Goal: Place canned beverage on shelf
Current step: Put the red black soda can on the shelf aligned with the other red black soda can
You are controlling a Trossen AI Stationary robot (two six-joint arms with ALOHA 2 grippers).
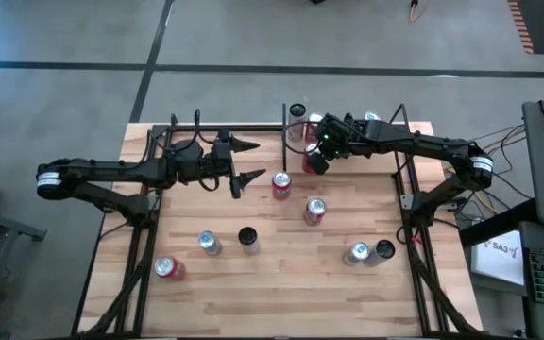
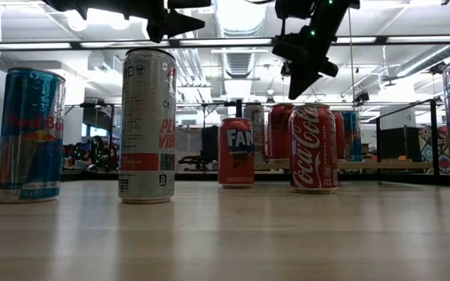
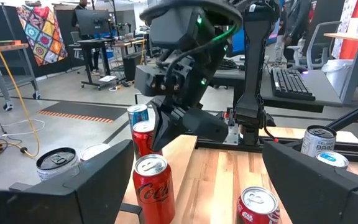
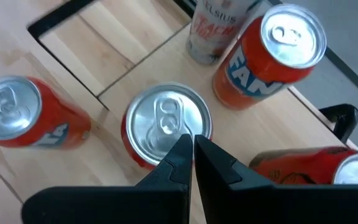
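Observation:
The shelf (image 1: 366,162) stands at the table's far edge, right of the middle. On its board (image 4: 160,56) stand an orange Fanta can (image 4: 272,56) and a pale tall can (image 4: 219,25). A red can (image 4: 166,121) stands at the board's near-left edge. My right gripper (image 4: 191,146) is shut and slants down over this can's top. In the low view a small gap shows below its tip (image 2: 295,87). My left gripper (image 1: 242,162) hangs open and level, left of the shelf, with nothing between its fingers.
Loose cans stand upright on the tabletop: a red one (image 1: 281,186) and a red-and-white one (image 1: 314,211) near the middle, a silver one (image 1: 209,244), a black one (image 1: 248,236), a red one (image 1: 168,269) and two (image 1: 370,252) at the near right.

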